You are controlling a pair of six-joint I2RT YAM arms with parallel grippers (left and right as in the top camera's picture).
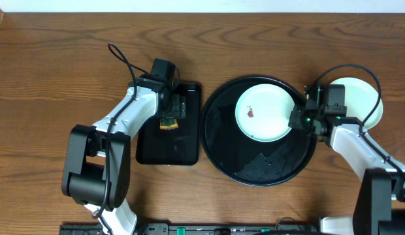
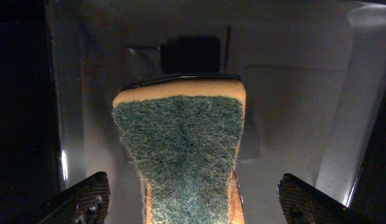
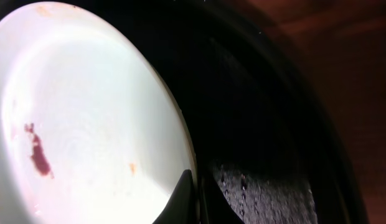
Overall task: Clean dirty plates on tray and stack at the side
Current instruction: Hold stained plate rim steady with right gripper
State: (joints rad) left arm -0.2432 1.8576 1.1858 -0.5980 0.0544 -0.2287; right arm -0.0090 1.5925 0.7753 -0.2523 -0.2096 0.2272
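I hold my left gripper (image 2: 196, 200) spread over the green-faced yellow sponge (image 2: 180, 143) to fetch it, my right gripper (image 1: 299, 119) at the rim of the smeared pale round plate (image 1: 262, 113) on the glossy round black tray (image 1: 248, 166), whether clamped I cannot tell.

You are seeing a small rectangular black tray (image 1: 170, 145) sitting left of the middle, its glossy floor throwing back pale reflections. A sponge (image 2: 180, 143) is lying inside it, green scouring side facing upward and yellow foam showing beneath.
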